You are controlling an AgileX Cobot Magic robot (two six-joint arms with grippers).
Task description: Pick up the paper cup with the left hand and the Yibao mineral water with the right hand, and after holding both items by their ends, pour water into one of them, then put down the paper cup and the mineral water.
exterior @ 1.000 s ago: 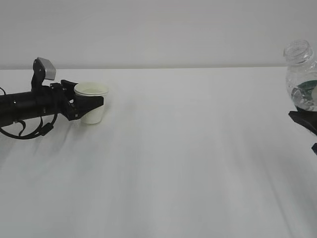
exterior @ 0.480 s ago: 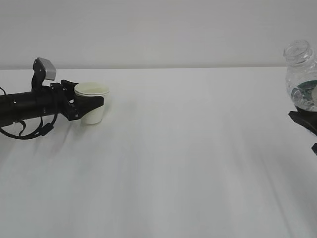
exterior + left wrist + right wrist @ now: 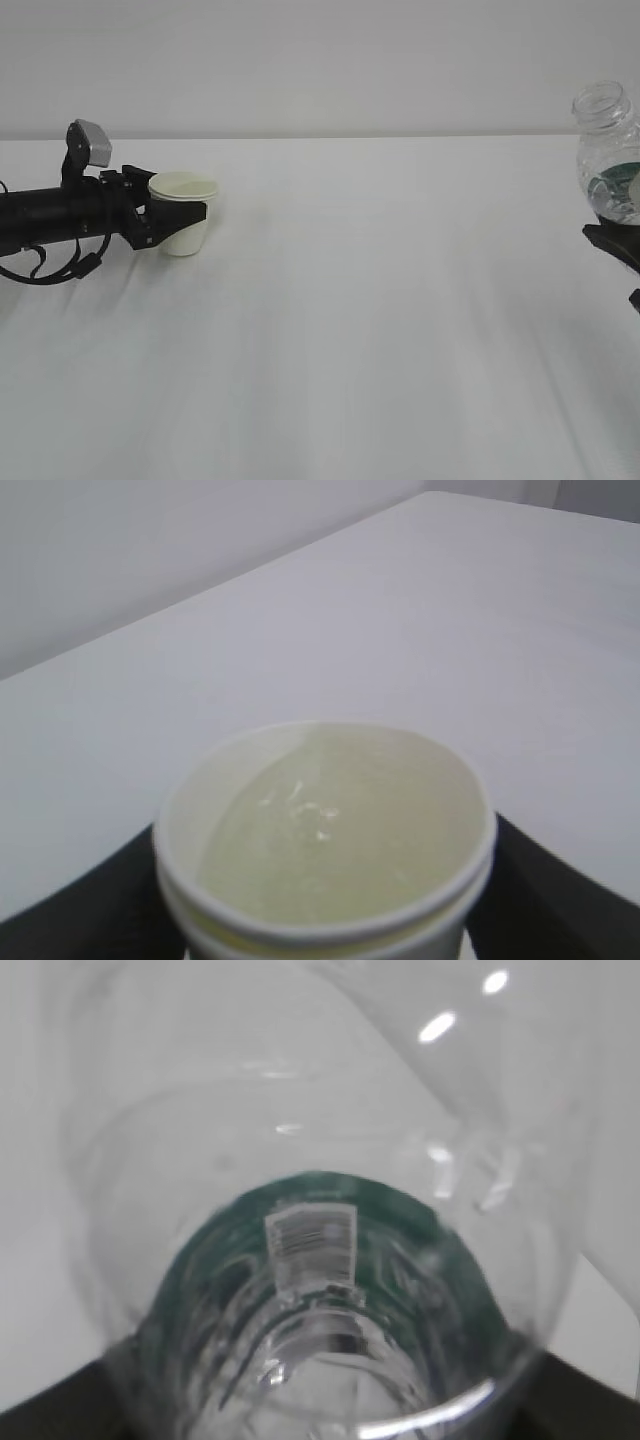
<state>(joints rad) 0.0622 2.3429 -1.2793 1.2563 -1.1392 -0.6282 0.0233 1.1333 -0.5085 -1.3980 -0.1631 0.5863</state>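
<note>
Your left hand (image 3: 178, 214), pinching the paper cup (image 3: 184, 213), has just tilted it; your right hand (image 3: 618, 243) stays clamped on the water bottle (image 3: 610, 150).

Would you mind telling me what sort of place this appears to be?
Probably a robot test bench: a bare white table against a blank wall, and the left claw around a paper cup.

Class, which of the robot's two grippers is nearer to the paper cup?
Left. The left gripper clasps the paper cup; the right gripper holds the bottle at the far right edge.
</note>
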